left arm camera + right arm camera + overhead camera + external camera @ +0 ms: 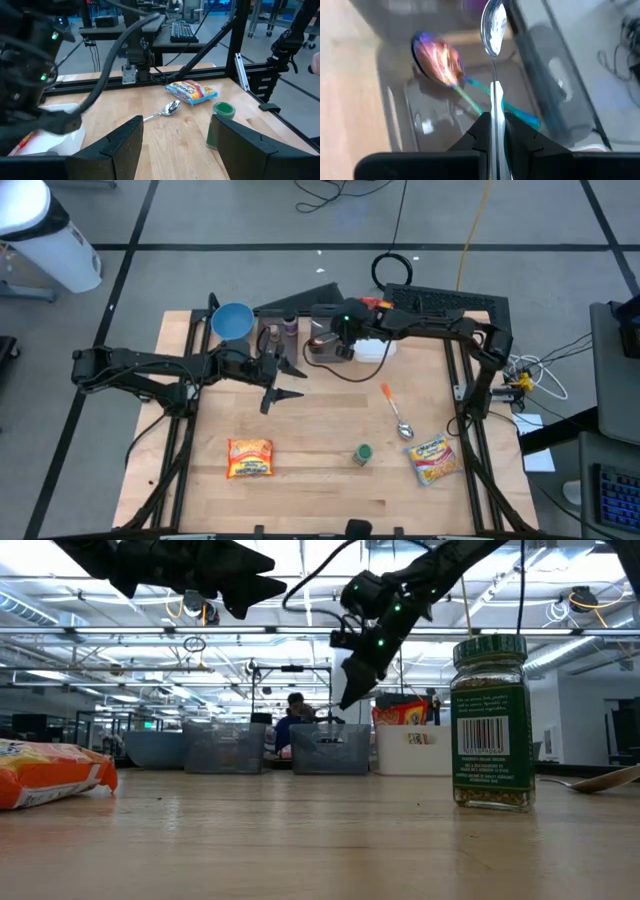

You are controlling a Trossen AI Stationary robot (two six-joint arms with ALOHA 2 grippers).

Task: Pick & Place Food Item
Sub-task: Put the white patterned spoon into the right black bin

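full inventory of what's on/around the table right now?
snack packet: 1, orange-yellow, front left of table
noodle packet: 1, yellow-blue, front right
spice jar: 1, green lid, front centre
spoon on table: 1, silver bowl, orange handle, right of centre
bowl: 1, blue, back left
clear bin: 1, back centre, iridescent spoon inside
held spoon: 1, silver, above bin
left gripper: open, empty, left of centre
right gripper: shut on held spoon
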